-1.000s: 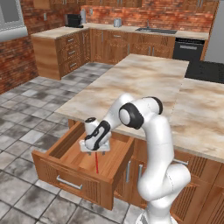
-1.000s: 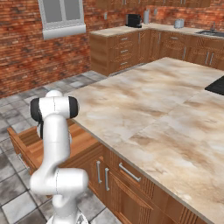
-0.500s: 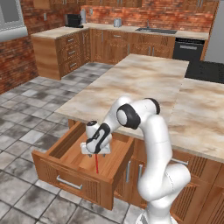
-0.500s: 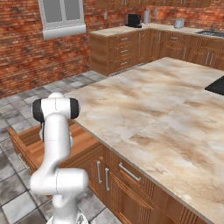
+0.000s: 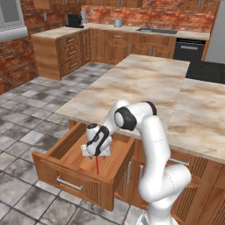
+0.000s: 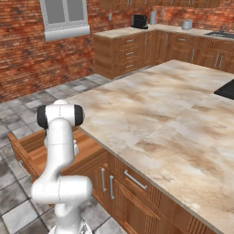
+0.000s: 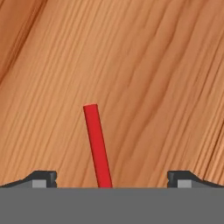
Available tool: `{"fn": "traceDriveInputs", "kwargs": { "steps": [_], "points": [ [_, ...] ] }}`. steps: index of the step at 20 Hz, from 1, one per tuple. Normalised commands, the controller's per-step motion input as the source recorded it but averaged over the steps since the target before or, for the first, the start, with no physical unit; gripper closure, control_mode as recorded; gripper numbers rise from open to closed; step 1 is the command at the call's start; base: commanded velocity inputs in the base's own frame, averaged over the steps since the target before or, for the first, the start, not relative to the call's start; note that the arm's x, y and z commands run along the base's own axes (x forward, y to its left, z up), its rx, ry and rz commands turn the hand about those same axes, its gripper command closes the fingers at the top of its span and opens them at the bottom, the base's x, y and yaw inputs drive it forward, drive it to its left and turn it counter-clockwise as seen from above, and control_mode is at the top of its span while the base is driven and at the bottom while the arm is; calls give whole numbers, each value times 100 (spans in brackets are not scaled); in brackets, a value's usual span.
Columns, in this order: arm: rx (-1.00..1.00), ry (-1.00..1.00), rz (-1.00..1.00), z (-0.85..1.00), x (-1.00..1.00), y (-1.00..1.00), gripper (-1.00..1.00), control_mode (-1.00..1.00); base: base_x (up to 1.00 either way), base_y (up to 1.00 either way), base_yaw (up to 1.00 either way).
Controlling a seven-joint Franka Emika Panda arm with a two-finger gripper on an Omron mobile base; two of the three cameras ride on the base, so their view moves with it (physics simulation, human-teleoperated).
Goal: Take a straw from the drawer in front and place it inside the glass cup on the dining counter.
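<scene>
Brick walls and reddish wood cabinets all round this kitchen, grey stone tiles on the floor, and a big island counter (image 5: 149,83) with a beige marbled top right in the middle. Its wide drawer (image 5: 66,169) is pulled out toward the camera, silver bar handle on the front, plain wood floor inside

The white arm (image 5: 151,140) bends down from the right and has its gripper (image 5: 95,154) lowered into the drawer, pointing pretty much straight down. From the hand camera you get the two dark fingertips (image 7: 43,178) far apart at the bottom edge, so the pincer is spread wide and holding nothing. The red straw (image 7: 98,146) lies flat on the drawer floor, running between those two tips, a bit nearer the left one, not touching either as far as I can tell. In the left base view it's just a short red line (image 5: 97,165) poking out below the hand

From the right side the drawer (image 6: 34,146) sits mostly behind the arm, so the gripper is hidden there
</scene>
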Motion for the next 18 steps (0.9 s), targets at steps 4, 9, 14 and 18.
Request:
{"fn": "traceDriveInputs", "kwargs": {
  "steps": [4, 9, 14, 18],
  "points": [
    [0, 1, 0, -30, 12, 0, -100, -100, 0, 0, 0],
    [0, 2, 0, -35, 15, 0, -100, -100, 0, 0, 0],
    [0, 5, 0, -43, 9, 0, -100, -100, 0, 0, 0],
    [0, 10, 0, -50, -1, 0, 100, -100, 0, 0, 0]
  ]
}}
